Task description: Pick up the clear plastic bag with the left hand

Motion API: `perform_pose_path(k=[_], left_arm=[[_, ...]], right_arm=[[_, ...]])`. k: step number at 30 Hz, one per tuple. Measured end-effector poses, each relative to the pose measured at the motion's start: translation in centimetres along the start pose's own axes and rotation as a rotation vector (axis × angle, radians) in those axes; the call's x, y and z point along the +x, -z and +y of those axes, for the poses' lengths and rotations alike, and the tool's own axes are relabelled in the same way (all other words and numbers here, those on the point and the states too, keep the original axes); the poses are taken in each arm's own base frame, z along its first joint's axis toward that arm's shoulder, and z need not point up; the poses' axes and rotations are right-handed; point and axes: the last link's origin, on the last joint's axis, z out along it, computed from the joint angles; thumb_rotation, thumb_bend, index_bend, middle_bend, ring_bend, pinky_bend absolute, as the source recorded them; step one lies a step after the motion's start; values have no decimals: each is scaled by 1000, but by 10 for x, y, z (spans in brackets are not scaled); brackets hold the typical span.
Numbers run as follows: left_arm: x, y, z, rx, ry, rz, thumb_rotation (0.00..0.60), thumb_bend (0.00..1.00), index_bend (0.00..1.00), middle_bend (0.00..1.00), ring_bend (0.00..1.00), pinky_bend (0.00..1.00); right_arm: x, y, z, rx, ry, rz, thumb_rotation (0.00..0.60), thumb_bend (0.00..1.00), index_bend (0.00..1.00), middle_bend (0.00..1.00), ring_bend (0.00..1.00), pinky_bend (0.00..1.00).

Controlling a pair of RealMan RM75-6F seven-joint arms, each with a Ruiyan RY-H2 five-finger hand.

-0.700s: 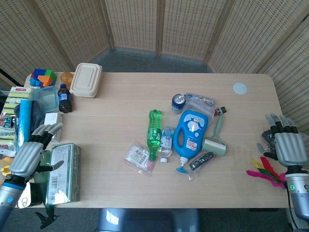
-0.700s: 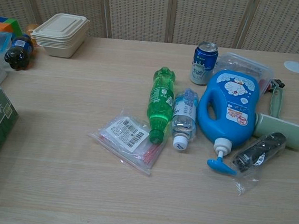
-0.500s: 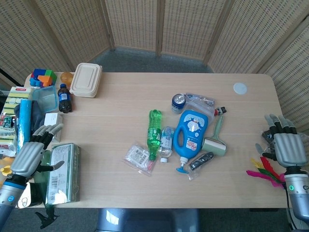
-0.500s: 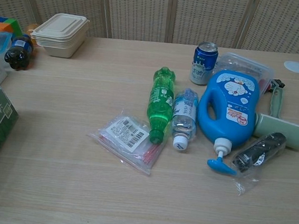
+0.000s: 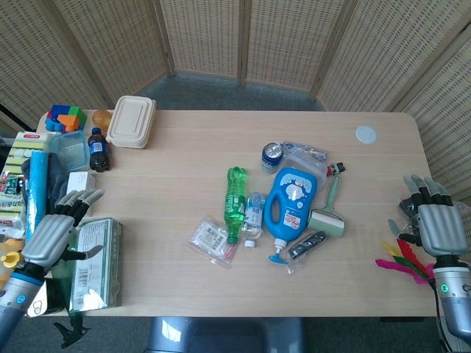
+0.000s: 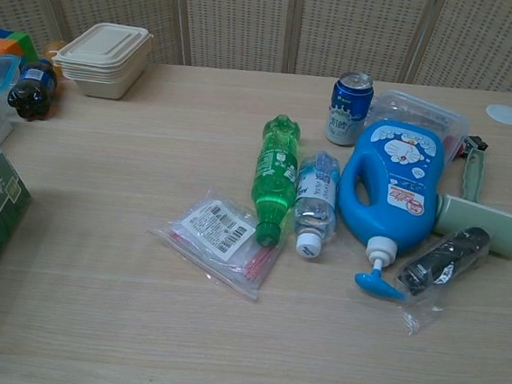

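Observation:
The clear plastic bag [image 5: 212, 240] [image 6: 218, 237] lies flat near the table's front middle, with a barcode label and red items inside; its right end touches the green bottle's cap. My left hand [image 5: 54, 232] hovers at the table's left edge beside a green box, far left of the bag, fingers apart and holding nothing. My right hand [image 5: 434, 220] hangs off the table's right edge, fingers spread and empty. Neither hand shows in the chest view.
A green bottle [image 5: 235, 202], small water bottle [image 5: 253, 215], blue detergent jug [image 5: 289, 204], lint roller [image 5: 328, 213] and a bagged black item [image 5: 307, 245] crowd right of the bag. A green box [image 5: 94, 261] sits near my left hand. Takeaway boxes [image 5: 132, 121] and a cola bottle [image 5: 98, 149] stand far left.
My left hand has drifted slightly right and down toward the green box. The right hand has barely moved. The bag lies as before.

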Motion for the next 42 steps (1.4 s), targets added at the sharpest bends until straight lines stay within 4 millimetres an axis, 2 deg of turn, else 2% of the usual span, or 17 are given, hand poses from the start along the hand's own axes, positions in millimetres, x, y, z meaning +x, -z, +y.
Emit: perform_pose_path(k=[7, 16, 23, 29, 42], left_arm=[[1, -6, 2, -11, -36, -35, 600, 246, 0, 0, 0, 0], [-16, -26, 12, -47, -132, -178, 600, 247, 0, 0, 0, 0], [-47, -57, 33, -120, -165, -282, 600, 247, 0, 0, 0, 0], [-74, -81, 55, -183, -166, -300, 600, 248, 0, 0, 0, 0], [-130, -123, 91, -254, -186, -371, 600, 247, 0, 0, 0, 0]], right_arm=[[-1, 5, 3, -10, -15, 1, 414, 321, 0, 0, 0, 0], [0, 9, 5, -10, -22, 3, 414, 322, 0, 0, 0, 0], [1, 13, 6, -6, -31, -1, 414, 321, 0, 0, 0, 0], [2, 16, 5, 5, -36, 0, 415, 320, 0, 0, 0, 0], [6, 19, 9, 10, -52, 2, 415, 320, 0, 0, 0, 0]])
